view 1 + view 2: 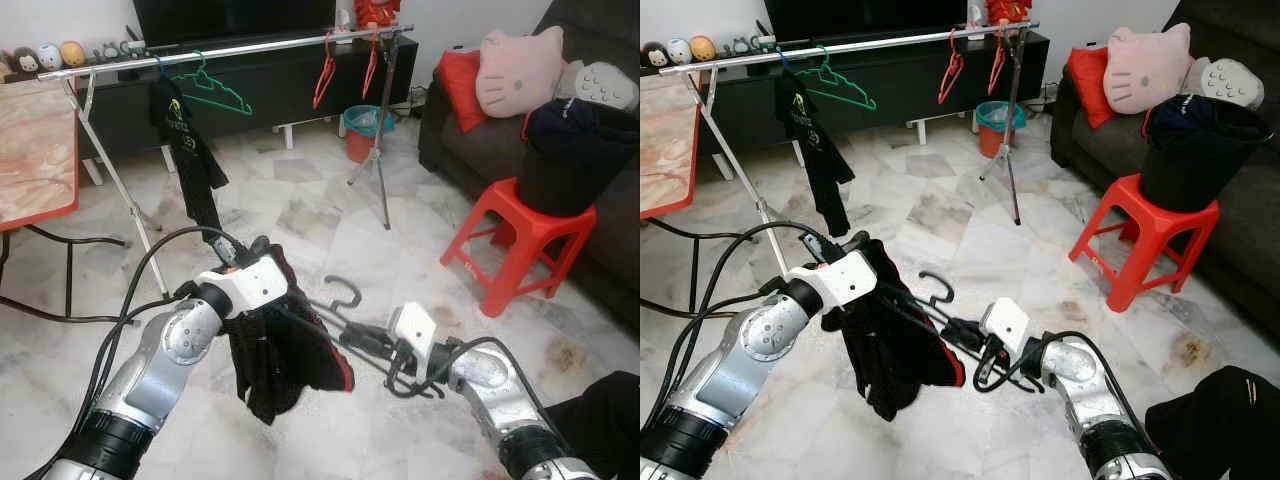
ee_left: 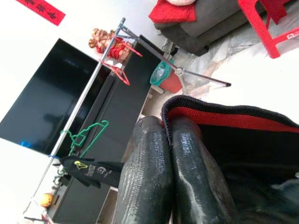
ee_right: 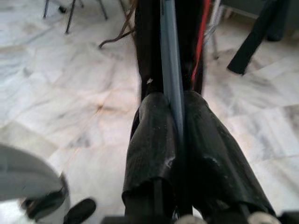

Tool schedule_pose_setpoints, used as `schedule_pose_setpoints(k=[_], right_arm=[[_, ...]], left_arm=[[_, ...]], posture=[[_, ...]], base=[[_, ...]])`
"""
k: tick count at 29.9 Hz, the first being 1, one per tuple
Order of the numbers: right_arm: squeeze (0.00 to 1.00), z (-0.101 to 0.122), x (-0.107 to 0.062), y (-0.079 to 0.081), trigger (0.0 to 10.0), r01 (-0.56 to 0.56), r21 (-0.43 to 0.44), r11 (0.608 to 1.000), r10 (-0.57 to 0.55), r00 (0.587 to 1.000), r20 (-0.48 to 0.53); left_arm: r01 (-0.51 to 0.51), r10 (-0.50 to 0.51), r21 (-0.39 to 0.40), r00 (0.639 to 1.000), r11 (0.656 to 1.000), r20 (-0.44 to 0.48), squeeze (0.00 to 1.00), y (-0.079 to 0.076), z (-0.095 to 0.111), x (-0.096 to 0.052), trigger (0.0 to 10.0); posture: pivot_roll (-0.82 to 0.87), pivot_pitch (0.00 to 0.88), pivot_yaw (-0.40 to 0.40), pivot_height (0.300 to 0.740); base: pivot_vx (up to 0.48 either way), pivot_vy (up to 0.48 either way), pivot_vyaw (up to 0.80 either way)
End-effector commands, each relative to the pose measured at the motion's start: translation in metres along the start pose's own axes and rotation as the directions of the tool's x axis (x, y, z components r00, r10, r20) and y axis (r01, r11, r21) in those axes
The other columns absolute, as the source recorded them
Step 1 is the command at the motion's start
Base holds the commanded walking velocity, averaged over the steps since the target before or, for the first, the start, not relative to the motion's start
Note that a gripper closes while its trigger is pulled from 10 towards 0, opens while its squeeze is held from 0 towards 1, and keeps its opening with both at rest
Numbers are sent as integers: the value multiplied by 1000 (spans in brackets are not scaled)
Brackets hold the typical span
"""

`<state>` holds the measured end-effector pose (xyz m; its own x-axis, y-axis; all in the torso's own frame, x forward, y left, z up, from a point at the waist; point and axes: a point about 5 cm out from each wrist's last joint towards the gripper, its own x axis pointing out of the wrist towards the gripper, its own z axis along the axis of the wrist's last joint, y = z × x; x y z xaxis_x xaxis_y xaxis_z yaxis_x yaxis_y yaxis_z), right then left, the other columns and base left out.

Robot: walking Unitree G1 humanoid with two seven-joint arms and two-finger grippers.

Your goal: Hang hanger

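A black hanger (image 1: 345, 291) is held low over the marble floor, its hook pointing away from me. A black garment with red trim (image 1: 290, 360) hangs from my left gripper. My left gripper (image 1: 268, 258) is shut on the garment's top edge; the left wrist view shows the red-lined hem (image 2: 224, 119) pinched between the fingers (image 2: 149, 168). My right gripper (image 1: 368, 337) is shut on the hanger's arm, whose grey bar (image 3: 169, 70) runs between the pads in the right wrist view. The silver clothes rail (image 1: 230, 48) stands across the room ahead, well beyond both grippers.
On the rail hang a green hanger (image 1: 215, 92), two red hangers (image 1: 325, 70) and a black shirt (image 1: 190, 150). A red stool (image 1: 525, 235) carrying a black bucket (image 1: 570, 150) stands right, before a dark sofa (image 1: 460, 130). A table (image 1: 35, 150) is left. Its metal legs cross the floor.
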<state>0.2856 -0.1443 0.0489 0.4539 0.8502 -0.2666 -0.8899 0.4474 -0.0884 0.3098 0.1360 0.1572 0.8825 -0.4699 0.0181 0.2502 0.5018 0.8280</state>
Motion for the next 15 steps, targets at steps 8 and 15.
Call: schedule_pose_setpoints(k=[8,15], right_arm=[[0,1,-6,-3,10000,10,-54,999,-11,1000,-18],[0,1,-9,-7,10000,51,-100,994,-57,997,-52]], left_arm=[[-68,84,87,979,994,-187,0,17,-30,-2,0],[-106,145,150,948,983,-282,0,26,-45,-7,0]], posture=[[-38,3,-4,740],[-42,3,-5,740]], base=[[0,0,0],[0,0,0]])
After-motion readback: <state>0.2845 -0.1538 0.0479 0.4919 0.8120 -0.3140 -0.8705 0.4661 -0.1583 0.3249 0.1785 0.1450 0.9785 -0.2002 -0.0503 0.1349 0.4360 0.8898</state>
